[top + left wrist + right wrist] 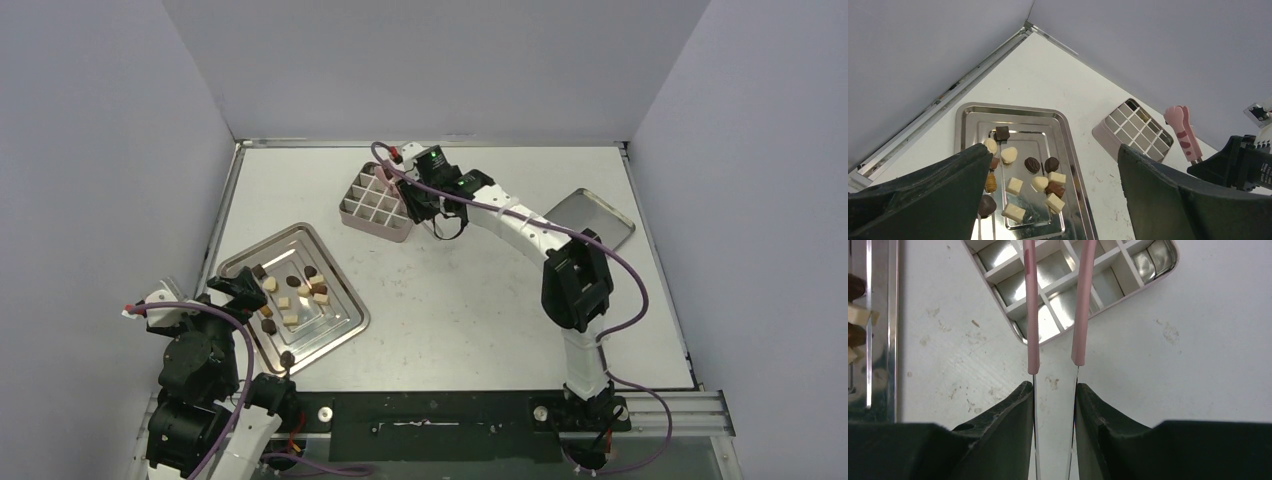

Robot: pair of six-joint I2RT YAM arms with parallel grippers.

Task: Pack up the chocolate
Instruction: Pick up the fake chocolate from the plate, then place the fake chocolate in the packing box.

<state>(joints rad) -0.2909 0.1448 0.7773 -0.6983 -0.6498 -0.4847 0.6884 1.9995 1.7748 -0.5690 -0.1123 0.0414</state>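
Right pincer (1054, 390) first: its jaws are partly closed, clamped on the thin metal shanks of a pair of pink tongs (1032, 315), one finger pressing on each side. The tongs' two pink arms run forward side by side with a gap between them, and their far ends reach out over the gridded tin (1068, 290), crossing its near rounded corner. That tin stands on the white worktop (1173, 380), toward the back and middle. Behind the right arm, off to the right, a square metal lid (590, 218) lies flat.

Over to the left pincer (1053, 155): it is spread as wide as it goes, gripping nothing, and it hangs just above the near left edge of the silver stepped tray (1013, 107). And there is the chocolate (1032, 165), most of it on that tray: dark brown, tan and cream-white pieces scattered loosely across the sunken middle, some touching each other. Tray and tin sit well apart.
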